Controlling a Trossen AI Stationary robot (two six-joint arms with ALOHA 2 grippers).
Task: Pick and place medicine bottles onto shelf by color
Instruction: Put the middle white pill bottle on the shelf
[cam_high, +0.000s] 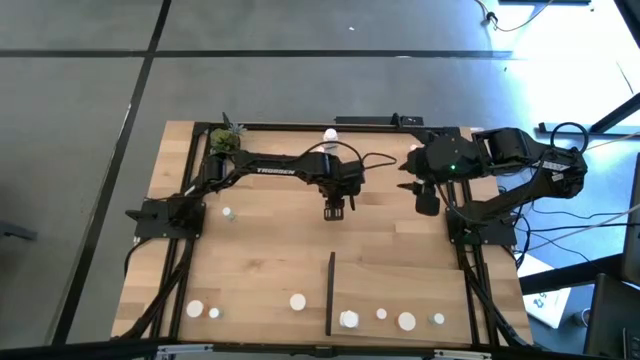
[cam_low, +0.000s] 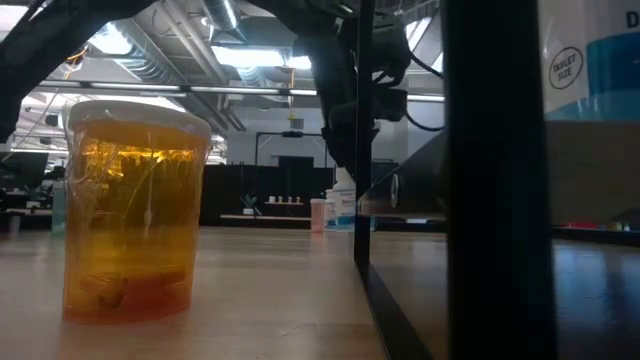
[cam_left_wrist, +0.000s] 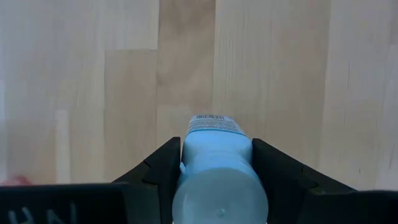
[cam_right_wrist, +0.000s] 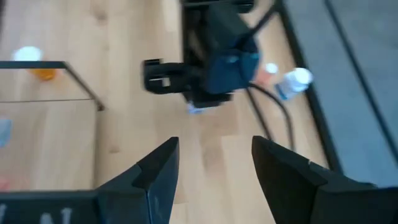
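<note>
The worktop (cam_high: 260, 260) was a light-wood slab framed by black rails. On its near right part lay the shelf (cam_high: 400, 285), a flat light-wood panel with a thin black upright strip (cam_high: 330, 292) along its left edge. Four white medicine bottles stood in a row on the shelf near its front edge, the largest (cam_high: 348, 319) just beside the strip. Off the shelf, more bottles stood on the worktop: an amber one (cam_high: 297, 301) left of the strip, two (cam_high: 195, 309) near the front left corner, one (cam_high: 228, 213) by the left arm's base, and one (cam_high: 330, 134) at the far edge. A small green potted plant (cam_high: 226, 140) sat at the far left.

In the low view, an amber, see-through bottle (cam_low: 131, 215) stood close to the camera; what lay in it could not be told. A white label at the upper right read "TABLET SIZE" (cam_low: 565, 66). "TROSSEN" was printed on the left arm (cam_high: 275, 169).

The left tool (cam_left_wrist: 216, 186) hung over the middle of the worktop, its two dark fingers (cam_left_wrist: 163, 171) closed against the sides of a pale blue bottle (cam_left_wrist: 217, 171), which had a barcode strip at its far end. The right tool (cam_right_wrist: 214, 165) hovered over the worktop's far right part, fingers parted with nothing between them.
</note>
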